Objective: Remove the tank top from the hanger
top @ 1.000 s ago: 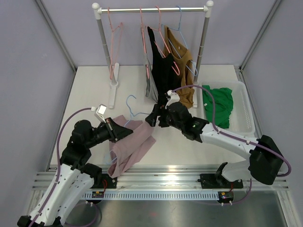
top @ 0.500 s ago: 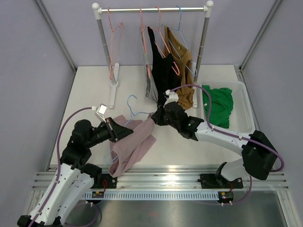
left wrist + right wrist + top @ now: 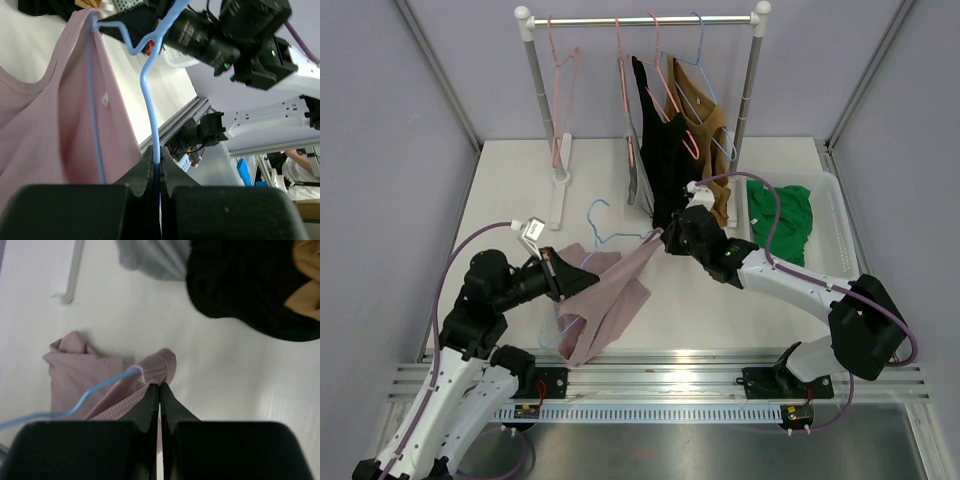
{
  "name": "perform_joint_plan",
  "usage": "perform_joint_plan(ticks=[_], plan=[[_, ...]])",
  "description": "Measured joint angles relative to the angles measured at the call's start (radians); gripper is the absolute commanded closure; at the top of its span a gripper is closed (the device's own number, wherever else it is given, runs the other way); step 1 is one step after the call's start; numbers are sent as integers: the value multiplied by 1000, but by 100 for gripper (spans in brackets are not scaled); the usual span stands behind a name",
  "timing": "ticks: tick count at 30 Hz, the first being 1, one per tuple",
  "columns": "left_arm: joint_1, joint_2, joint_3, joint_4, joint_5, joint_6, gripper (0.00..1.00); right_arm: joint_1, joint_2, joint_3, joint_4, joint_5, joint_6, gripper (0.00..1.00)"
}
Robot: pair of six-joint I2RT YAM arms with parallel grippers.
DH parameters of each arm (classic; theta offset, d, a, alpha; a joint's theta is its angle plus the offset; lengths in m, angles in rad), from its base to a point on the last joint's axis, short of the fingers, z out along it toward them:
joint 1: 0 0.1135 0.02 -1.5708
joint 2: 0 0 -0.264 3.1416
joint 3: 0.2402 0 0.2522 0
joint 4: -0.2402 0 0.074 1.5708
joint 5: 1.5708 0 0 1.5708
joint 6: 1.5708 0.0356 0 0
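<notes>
A pink tank top (image 3: 605,300) lies on the table, still threaded on a thin blue hanger (image 3: 600,228). My left gripper (image 3: 565,272) is shut on the hanger's wire (image 3: 150,100), with the pink fabric (image 3: 60,125) hanging beside it. My right gripper (image 3: 663,238) is shut on the tank top's ribbed shoulder strap (image 3: 159,367), right where the blue hanger end (image 3: 95,387) enters it. The strap is pulled taut between the two grippers, and the fingertips (image 3: 159,386) pinch the fabric well above the table.
A clothes rack (image 3: 640,20) at the back holds pink hangers (image 3: 560,80), a black top (image 3: 665,150), a brown top (image 3: 705,130) and a grey garment (image 3: 640,185). A white bin (image 3: 835,240) at the right holds a green garment (image 3: 782,220).
My right gripper has shut on the tank top's strap and drawn it to the right, stretching the fabric. The left gripper kept its hold on the hanger and shifted slightly left.
</notes>
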Motion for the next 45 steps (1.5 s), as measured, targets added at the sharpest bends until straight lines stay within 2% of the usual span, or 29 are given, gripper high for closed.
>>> perform_joint_plan(ticks=[6,10,17,20,22,26,31,36,42,45], plan=[[0,-9,41,-18,44,34,100,-84,-8,-7,-46,2,-17,100],[-1,-24,45,52,55,17,100,-85,-90,-66,-34,-108,-27,100],[-24,-24,67,410,-5,9,100,-85,-378,-140,-18,-426,-39,100],[-64,44,108,597,-46,74,100,-86,-513,-132,-60,-543,-57,100],[-111,116,175,635,-82,151,100,-86,-578,-99,-129,-617,-76,100],[-195,251,312,715,-225,292,100,-85,-682,-21,-285,-662,-120,100],[-213,271,216,1011,-399,368,100,-86,-791,18,-404,-722,-156,100],[-218,344,163,1270,-423,342,100,-86,-768,23,-407,-761,-156,100],[-266,353,98,1313,-488,377,100,-86,-714,37,-459,-693,-178,100],[-274,298,103,1169,-593,404,100,-86,-704,51,-503,-652,-200,100]])
